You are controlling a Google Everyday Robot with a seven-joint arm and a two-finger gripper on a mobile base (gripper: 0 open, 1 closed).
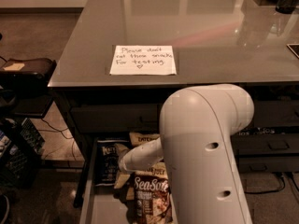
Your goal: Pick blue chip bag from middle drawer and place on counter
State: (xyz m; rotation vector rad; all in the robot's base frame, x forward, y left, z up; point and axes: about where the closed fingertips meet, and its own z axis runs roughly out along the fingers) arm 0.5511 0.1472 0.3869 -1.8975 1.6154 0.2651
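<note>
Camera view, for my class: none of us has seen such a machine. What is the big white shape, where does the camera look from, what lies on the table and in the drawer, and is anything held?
The white shape is a robot arm; one camera looks down over it. The arm reaches into an open drawer under the counter. Its gripper, at the arm's narrow end, is low in the drawer by the blue chip bag and a Sea Salt bag. On the counter lies a handwritten note. Nothing is held.
</note>
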